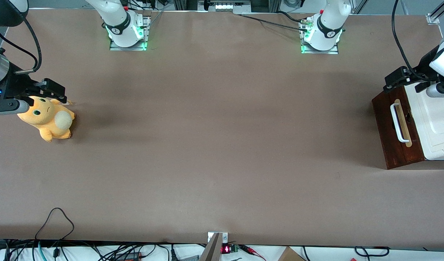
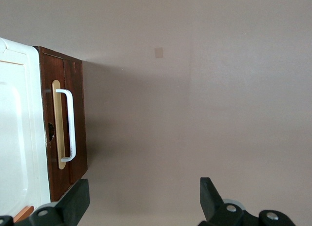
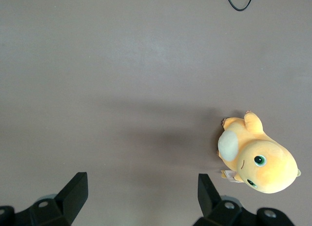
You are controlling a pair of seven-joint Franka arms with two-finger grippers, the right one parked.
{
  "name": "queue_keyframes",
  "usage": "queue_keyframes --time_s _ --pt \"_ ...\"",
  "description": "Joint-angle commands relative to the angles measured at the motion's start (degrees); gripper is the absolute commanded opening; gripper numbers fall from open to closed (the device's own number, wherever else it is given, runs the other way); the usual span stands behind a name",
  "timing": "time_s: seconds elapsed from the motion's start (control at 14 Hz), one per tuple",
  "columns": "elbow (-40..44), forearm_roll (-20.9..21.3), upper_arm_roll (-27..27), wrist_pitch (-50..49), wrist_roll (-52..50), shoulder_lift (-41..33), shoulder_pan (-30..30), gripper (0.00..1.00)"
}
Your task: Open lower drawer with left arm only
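Left wrist view gives the clearest look at the small black two-finger gripper (image 2: 144,201): its fingers (image 2: 212,197) stand wide apart with nothing between them, hovering over bare brown tabletop (image 2: 204,104) just in front of the cabinet; one finger only lines up with the drawer face in the picture, being well above it. Front view shows the same gripper (image 1: 403,79) only as a black block above the cabinet's edge farthest from that camera, on the glossy white jointed left arm (image 1: 441,61), and the gap between the fingers cannot be read there. Seen from the wrist, the dark reddish-brown wooden lower drawer (image 2: 73,123) carries a white bar handle (image 2: 69,126) mounted on a pale wood strip (image 2: 57,123); its front looks flush with the cabinet face, so it appears closed. From the front, the drawer (image 1: 386,127) faces toward the parked arm's end, and the cabinet's white moulded top (image 1: 434,123) lies above it at the working arm's end of the table; only this view and the right wrist view show the orange plush toy (image 1: 48,119) with a cream belly, lying well apart at the parked arm's end.
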Motion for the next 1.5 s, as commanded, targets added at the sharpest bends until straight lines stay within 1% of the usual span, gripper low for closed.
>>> queue_keyframes --time_s 0.0,0.36,1.14,1.21,1.29,1.36,1.43 --pt "1.37 -1.08 0.18 -2.19 1.3 0.14 0.1 1.0" --pt "2.34 -0.46 0.0 -2.38 1.47 0.49 0.01 1.0" --pt "0.58 -0.46 0.09 -4.14 2.09 1.55 0.19 1.0" --pt "0.58 0.67 -0.52 -4.14 1.74 1.55 0.1 1.0" --pt "0.58 4.94 -2.09 -4.14 1.3 1.46 0.1 1.0" --pt "0.4 10.64 -4.98 -4.31 -0.53 1.55 0.1 1.0" --pt "-0.99 16.96 -7.97 -4.31 -5.51 1.63 0.01 1.0"
